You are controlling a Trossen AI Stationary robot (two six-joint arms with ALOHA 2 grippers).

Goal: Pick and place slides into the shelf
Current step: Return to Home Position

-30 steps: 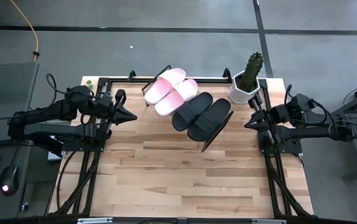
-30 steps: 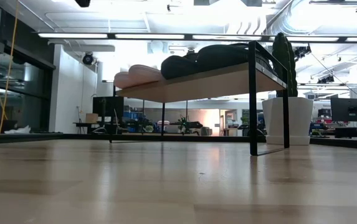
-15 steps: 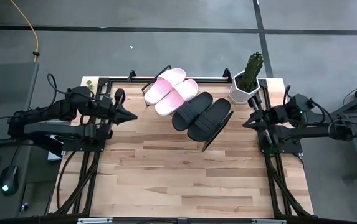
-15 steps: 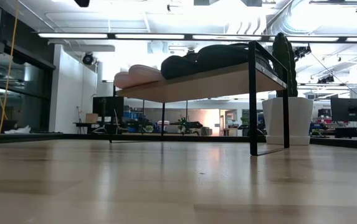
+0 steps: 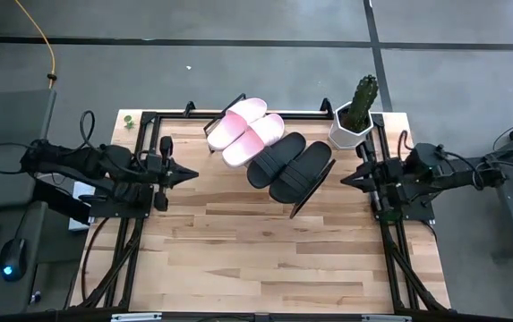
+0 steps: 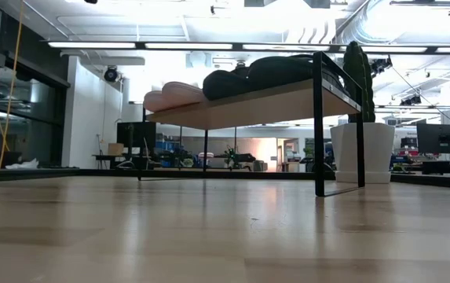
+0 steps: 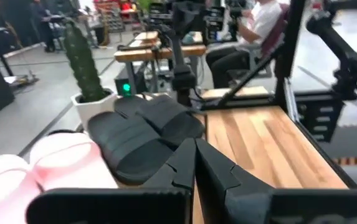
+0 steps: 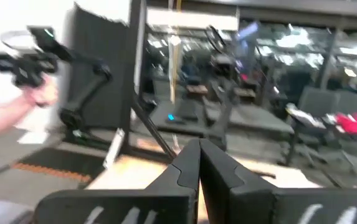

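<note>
Pink slides [image 5: 245, 131] and black slides [image 5: 289, 165] side by side on the shelf [image 6: 248, 106] at the back of my bench [image 5: 265, 259], I read my left tool [image 5: 189, 172] closed and empty by the left edge, right tool [image 5: 346, 180] closed and empty beside the shelf

Shelf [image 6: 248, 106] — slanted light wooden board, thin black frame — carries four sandals in one row. Light pink pair [image 5: 247, 132] lies toward the left arm's side, matte black pair [image 5: 289, 167] just beside it.
</note>
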